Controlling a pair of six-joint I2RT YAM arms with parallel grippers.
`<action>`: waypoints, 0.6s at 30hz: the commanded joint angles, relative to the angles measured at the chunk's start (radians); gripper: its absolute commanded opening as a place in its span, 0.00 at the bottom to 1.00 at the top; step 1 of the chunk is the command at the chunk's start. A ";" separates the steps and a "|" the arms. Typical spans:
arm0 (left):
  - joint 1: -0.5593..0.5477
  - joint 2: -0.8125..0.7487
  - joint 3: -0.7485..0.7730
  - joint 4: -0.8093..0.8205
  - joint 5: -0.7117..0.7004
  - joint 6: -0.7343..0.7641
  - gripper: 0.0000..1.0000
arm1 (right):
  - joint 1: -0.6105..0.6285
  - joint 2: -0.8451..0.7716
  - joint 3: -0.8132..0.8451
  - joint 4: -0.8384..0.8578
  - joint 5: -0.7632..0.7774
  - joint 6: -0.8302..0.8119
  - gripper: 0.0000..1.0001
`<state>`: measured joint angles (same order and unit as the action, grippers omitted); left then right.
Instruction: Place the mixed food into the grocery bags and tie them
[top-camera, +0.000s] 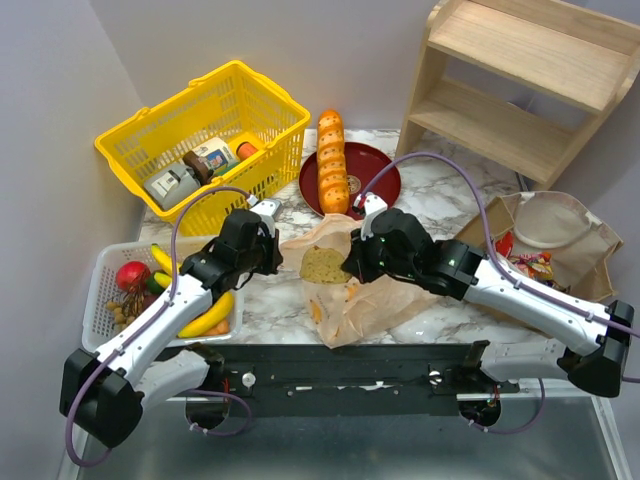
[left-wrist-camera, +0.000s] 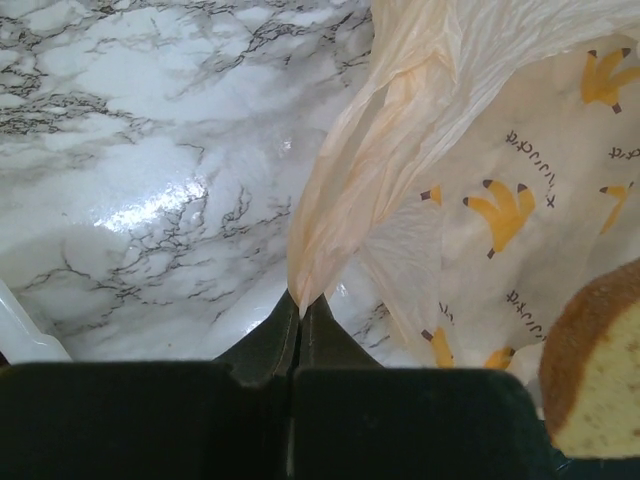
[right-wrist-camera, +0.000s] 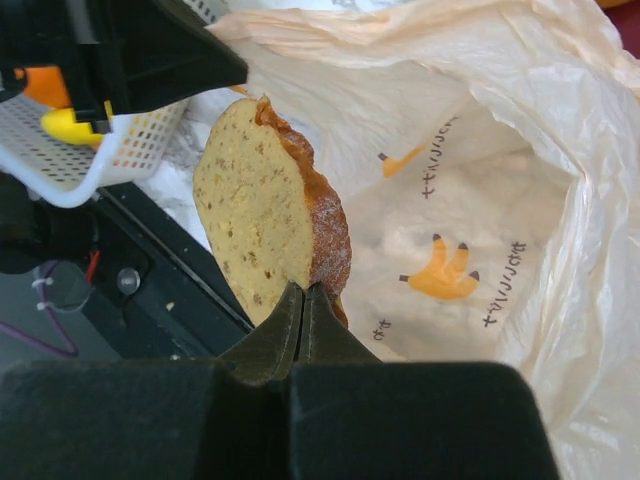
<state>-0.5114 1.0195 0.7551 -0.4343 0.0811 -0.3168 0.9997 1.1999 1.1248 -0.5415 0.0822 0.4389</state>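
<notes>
The thin tan plastic bag with banana prints lies in the middle of the marble table. My left gripper is shut on the bag's left rim and holds it up, so the mouth is open. My right gripper is shut on the lower edge of the thick slice of bread. It holds the slice on edge at the bag's mouth. The slice also shows in the left wrist view. The brown paper bag lies at the right with crisp packets in it.
A white mesh tray at the left holds a banana, a red fruit and small fruit. A yellow basket with boxed goods stands behind it. A long loaf lies on a red plate. A wooden shelf stands at back right.
</notes>
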 joint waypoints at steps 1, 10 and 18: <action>0.005 -0.045 -0.008 0.045 0.060 0.025 0.00 | 0.034 0.049 0.044 -0.095 0.157 0.041 0.01; 0.005 -0.121 -0.030 0.086 0.109 0.024 0.00 | 0.060 0.357 0.272 -0.403 0.494 0.162 0.01; 0.007 -0.170 -0.039 0.109 0.123 0.024 0.00 | 0.050 0.549 0.400 -0.754 0.809 0.277 0.01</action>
<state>-0.5114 0.8841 0.7341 -0.3607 0.1757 -0.3027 1.0515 1.6909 1.4624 -1.0344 0.6540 0.6022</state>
